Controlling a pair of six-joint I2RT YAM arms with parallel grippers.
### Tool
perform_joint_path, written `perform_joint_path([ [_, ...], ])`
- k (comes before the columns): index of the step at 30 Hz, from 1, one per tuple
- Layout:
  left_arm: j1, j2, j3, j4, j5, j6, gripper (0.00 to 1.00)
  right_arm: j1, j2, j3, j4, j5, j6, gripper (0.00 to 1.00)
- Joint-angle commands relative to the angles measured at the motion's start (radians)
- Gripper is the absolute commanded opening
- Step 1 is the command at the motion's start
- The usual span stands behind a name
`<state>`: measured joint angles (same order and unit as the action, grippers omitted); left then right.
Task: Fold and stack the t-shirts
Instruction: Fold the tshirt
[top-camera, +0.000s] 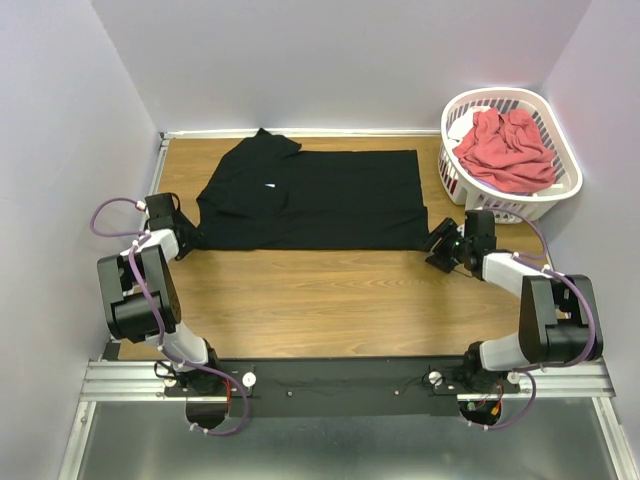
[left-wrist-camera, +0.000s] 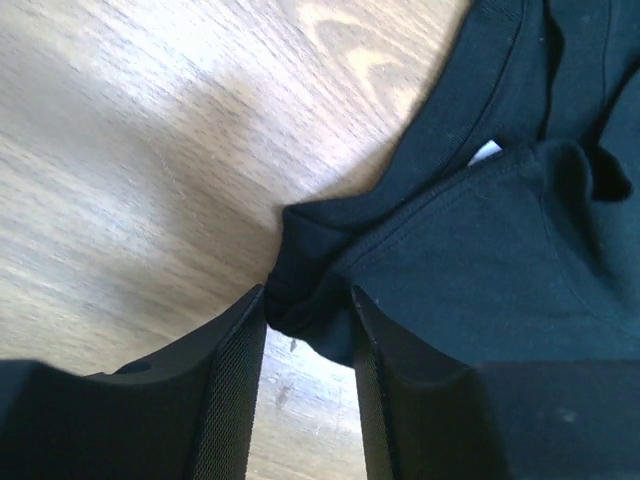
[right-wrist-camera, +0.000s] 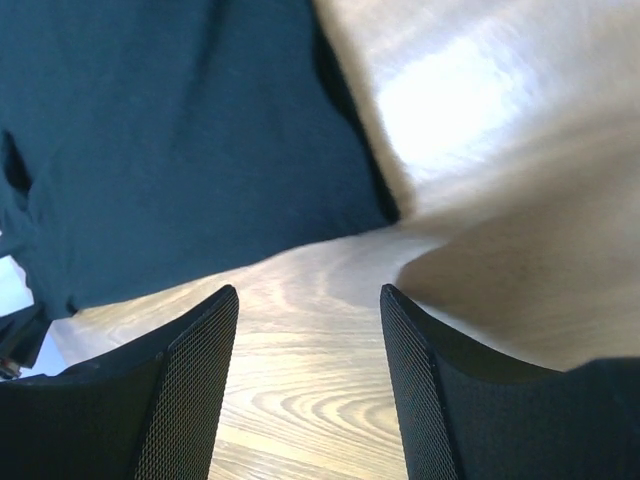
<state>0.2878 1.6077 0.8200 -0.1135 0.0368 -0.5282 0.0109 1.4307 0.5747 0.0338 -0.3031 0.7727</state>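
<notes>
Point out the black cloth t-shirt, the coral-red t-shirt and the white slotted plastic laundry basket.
Black cloth t-shirt (top-camera: 330, 200): top external view, middle of its flat body.
Coral-red t-shirt (top-camera: 508, 150): top external view, middle of the crumpled heap.
White slotted plastic laundry basket (top-camera: 455, 183): top external view, its left slotted wall.

Coral-red t-shirt (top-camera: 507, 150) partly hidden inside basket (top-camera: 566, 190)
</notes>
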Motion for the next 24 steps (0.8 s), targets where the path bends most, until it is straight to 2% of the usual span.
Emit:
perform_joint_path([
  [1,0.004,0.031,0.018,0.006,-0.015,0.0,0.45,-0.028,0.019,-0.027,0.025,0.048,0.037,0.66],
  [6,0.004,0.044,0.025,0.006,-0.021,0.007,0.35,-0.032,0.063,-0.029,0.051,0.065,0.046,0.65],
  [9,0.004,0.05,0.03,0.006,-0.025,0.007,0.34,-0.032,0.094,-0.03,0.078,0.059,0.06,0.64],
  [10,0.004,0.052,0.03,0.006,-0.026,0.008,0.29,-0.032,0.102,-0.032,0.081,0.058,0.062,0.64],
  [15,0.004,0.049,0.028,-0.002,-0.028,0.008,0.27,-0.034,0.131,-0.036,0.09,0.068,0.073,0.59],
  [16,0.004,0.046,0.028,-0.005,-0.028,0.01,0.23,-0.034,0.132,-0.039,0.09,0.076,0.073,0.59],
  [17,0.004,0.041,0.027,-0.006,-0.028,0.01,0.23,-0.034,0.138,-0.041,0.09,0.079,0.073,0.59],
  [20,0.004,0.034,0.024,-0.009,-0.028,0.01,0.23,-0.034,0.152,-0.045,0.089,0.091,0.076,0.56],
  [24,0.004,0.035,0.027,-0.017,-0.06,0.008,0.22,-0.037,0.163,-0.05,0.087,0.105,0.08,0.45],
])
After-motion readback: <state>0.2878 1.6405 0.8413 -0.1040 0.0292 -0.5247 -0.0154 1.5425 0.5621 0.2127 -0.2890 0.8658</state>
